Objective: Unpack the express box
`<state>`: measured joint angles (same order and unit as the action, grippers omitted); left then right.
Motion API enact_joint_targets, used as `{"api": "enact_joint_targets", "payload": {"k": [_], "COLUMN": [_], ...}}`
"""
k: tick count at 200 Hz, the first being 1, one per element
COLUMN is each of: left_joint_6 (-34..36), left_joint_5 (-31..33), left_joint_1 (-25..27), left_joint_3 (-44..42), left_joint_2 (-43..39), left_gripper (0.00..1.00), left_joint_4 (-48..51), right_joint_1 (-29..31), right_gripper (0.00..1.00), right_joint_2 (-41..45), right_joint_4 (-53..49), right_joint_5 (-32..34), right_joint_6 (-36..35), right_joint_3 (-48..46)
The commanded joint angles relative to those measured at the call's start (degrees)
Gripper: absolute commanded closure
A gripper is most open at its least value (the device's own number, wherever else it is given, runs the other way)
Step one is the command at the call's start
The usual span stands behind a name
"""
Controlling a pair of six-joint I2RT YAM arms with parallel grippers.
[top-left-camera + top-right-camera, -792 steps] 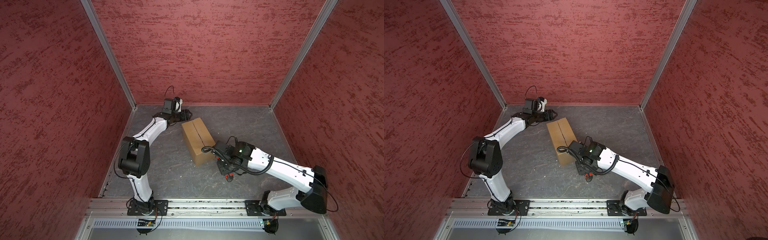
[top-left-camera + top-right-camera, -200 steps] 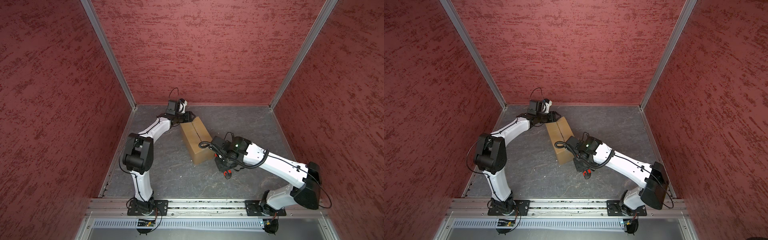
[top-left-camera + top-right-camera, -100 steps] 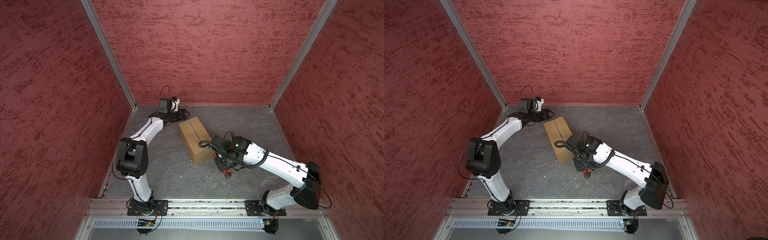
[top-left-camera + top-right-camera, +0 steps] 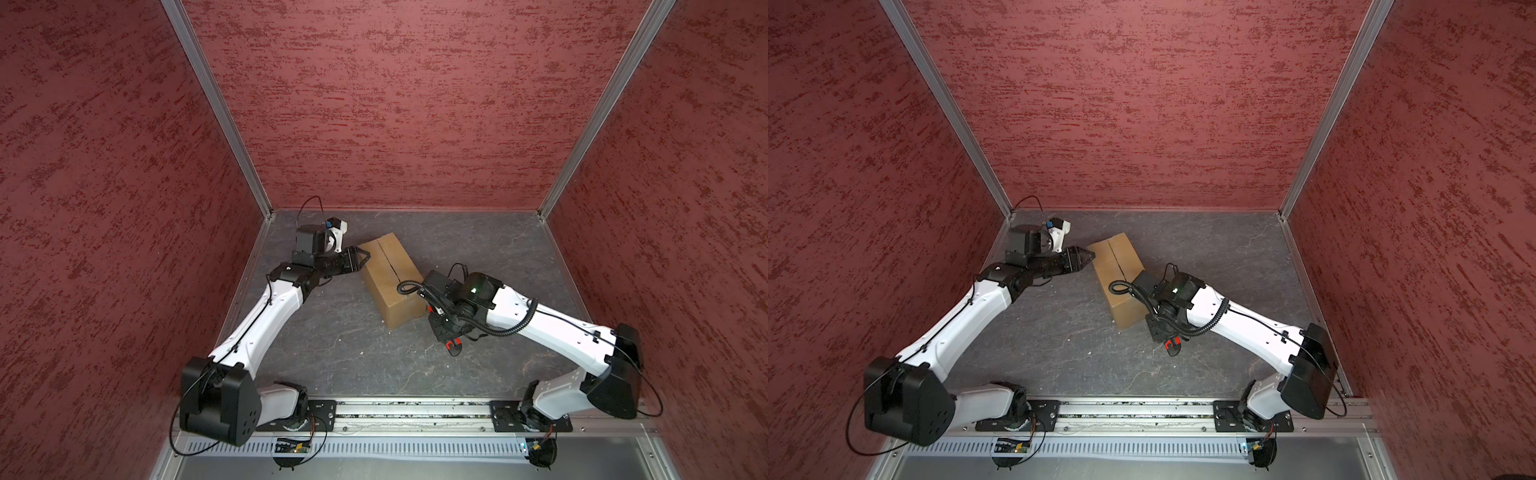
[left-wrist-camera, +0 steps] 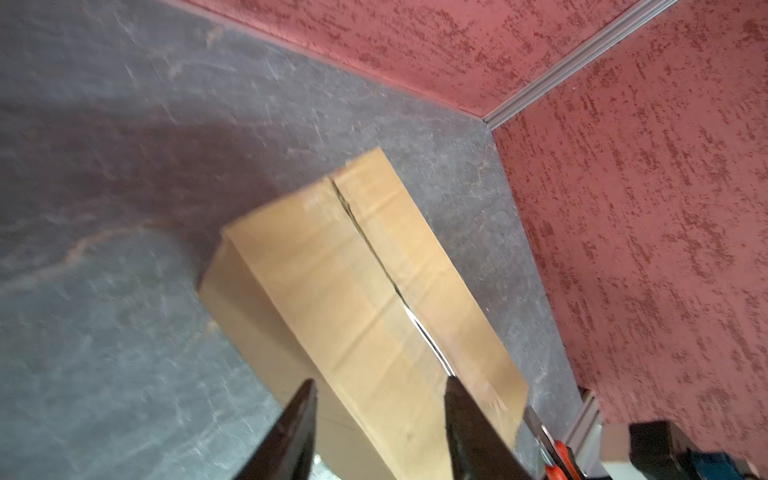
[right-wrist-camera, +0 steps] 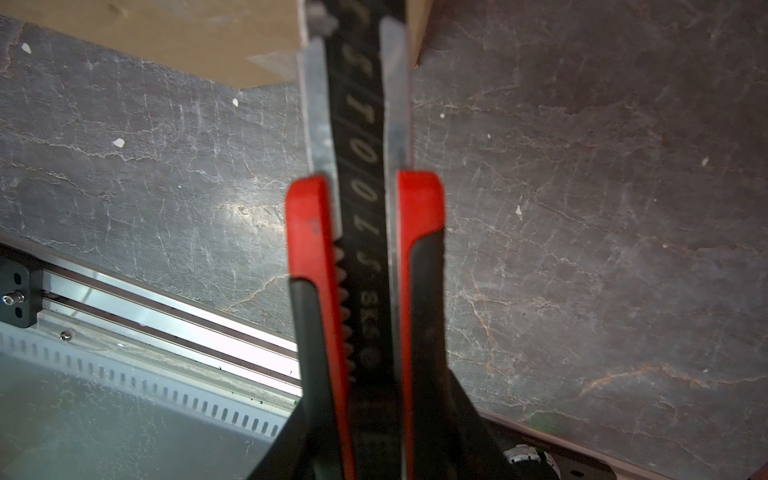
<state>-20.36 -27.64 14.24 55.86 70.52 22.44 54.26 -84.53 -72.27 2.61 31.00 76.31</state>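
We see the box (image 4: 388, 278) on the bench (image 4: 332, 353), flaps shut, one corner just ahead of the left pincer (image 4: 362, 258), jaws apart w/ nothing between. The right pincer (image 4: 446, 330), just beside the box's other end, grips a knife (image 6: 365, 208). Risk: nothing pins the box, so a blade push could skid it; cutting too deep may slice what's inside, or run toward the left pincer.
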Motion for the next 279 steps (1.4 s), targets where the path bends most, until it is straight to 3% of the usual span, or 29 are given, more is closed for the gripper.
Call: {"api": "enact_joint_targets", "payload": {"k": [1,40,107,279], "left_joint_6": [-1.6,-4.8,-7.3,-8.6], "left_joint_5": [3.1,8.1,12.9,13.6], "left_joint_1": [3.2,10.1,18.1,21.4], "left_joint_3": [-4.4,-11.3,-12.4,-11.7], "left_joint_2": [-6.0,-11.9,-8.4,-3.6], "left_gripper": [0.56,0.60,0.61,0.61], "left_joint_4": [3.7,6.9,4.2,-1.7], "right_joint_1": [-0.4,-0.4,-0.4,-0.2], "right_gripper": [0.95,0.95,0.95,0.96], "right_joint_2": [0.5,0.2,-0.4,-1.8], "right_joint_4": [0.3,0.5,-0.2,-0.8], "right_joint_5": [0.3,0.2,0.0,-1.4], "right_joint_6": [-0.2,-0.2,-0.4,-1.8], "right_joint_3": [1.0,0.9,2.2,3.4]}}
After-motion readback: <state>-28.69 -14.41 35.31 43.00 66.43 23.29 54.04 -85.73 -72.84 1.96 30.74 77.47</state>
